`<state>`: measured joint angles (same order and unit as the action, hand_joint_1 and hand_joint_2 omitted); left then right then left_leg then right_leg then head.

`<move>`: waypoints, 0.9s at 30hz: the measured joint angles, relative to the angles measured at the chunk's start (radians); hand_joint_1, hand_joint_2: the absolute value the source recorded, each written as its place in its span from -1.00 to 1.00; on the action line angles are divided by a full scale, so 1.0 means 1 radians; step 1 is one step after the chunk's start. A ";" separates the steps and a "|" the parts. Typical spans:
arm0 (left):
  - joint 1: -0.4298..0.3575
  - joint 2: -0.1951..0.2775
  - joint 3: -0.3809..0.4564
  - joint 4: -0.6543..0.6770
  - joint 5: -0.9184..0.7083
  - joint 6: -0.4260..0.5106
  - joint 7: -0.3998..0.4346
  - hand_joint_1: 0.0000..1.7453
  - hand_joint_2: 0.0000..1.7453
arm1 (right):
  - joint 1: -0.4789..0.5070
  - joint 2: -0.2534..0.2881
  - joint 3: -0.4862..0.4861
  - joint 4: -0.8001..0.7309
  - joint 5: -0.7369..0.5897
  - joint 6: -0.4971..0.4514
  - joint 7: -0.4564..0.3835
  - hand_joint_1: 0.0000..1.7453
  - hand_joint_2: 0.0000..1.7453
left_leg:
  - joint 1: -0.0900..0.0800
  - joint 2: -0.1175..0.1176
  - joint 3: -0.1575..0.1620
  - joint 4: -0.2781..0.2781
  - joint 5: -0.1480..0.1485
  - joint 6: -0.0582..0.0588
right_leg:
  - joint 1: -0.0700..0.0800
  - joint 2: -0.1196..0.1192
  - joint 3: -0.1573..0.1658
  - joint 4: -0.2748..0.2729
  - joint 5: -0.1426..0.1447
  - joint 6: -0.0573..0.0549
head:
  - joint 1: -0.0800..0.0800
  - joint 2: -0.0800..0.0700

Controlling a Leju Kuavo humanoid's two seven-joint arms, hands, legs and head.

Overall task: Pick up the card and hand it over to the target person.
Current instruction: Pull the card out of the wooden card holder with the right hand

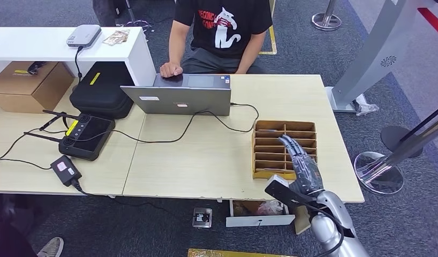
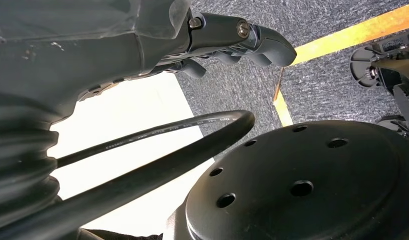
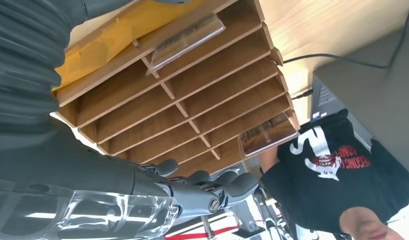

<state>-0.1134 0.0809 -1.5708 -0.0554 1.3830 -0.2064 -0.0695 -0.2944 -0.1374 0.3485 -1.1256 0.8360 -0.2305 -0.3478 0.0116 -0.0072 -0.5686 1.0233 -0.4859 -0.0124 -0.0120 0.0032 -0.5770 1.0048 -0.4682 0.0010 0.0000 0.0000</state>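
A wooden card rack (image 1: pixel 258 155) with several slots stands on the right part of the light table (image 1: pixel 195 160). In the right wrist view the rack (image 3: pixel 212 95) holds two cards: one card (image 3: pixel 185 40) in a slot near the wrist and another card (image 3: pixel 266 134) in a far slot. My right hand (image 1: pixel 301 160) hovers over the rack's right column, its fingers (image 3: pixel 212 187) stretched out and holding nothing. My left hand (image 2: pixel 232 37) hangs low beside the floor with nothing in it. A person in a black T-shirt (image 1: pixel 222 27) sits at the table's far side.
A grey laptop (image 1: pixel 176 96) with a cable stands before the person. To the left lie a black case (image 1: pixel 102 88), a controller with antennas (image 1: pixel 85 136) and a power adapter (image 1: pixel 66 170). Round stand bases (image 1: pixel 378 171) are on the floor at right.
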 joint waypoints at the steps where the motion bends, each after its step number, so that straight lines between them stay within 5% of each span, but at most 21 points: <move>1: 0.000 0.000 0.000 0.000 0.000 0.000 0.000 -1.00 1.00 | -0.001 -0.002 -0.001 0.002 0.000 0.000 0.000 -1.00 1.00 | 0.000 0.000 0.000 0.000 0.000 0.000 | 0.000 0.000 0.000 0.000 0.000 0.000 | 0.000 0.000; 27: -0.009 0.005 0.001 -0.004 -0.022 0.002 0.006 -1.00 1.00 | 0.017 0.017 -0.010 0.029 0.019 -0.004 0.023 -0.99 1.00 | 0.000 -0.003 -0.001 0.001 0.000 0.000 | 0.000 -0.003 -0.001 0.001 -0.001 0.000 | 0.000 0.000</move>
<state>-0.1225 0.0861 -1.5697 -0.0593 1.3610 -0.2043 -0.0633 -0.2777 -0.1205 0.3389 -1.0965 0.8546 -0.2344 -0.3247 0.0113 -0.0100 -0.5696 1.0242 -0.4861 -0.0125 -0.0123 0.0005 -0.5776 1.0060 -0.4696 0.0011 0.0000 0.0000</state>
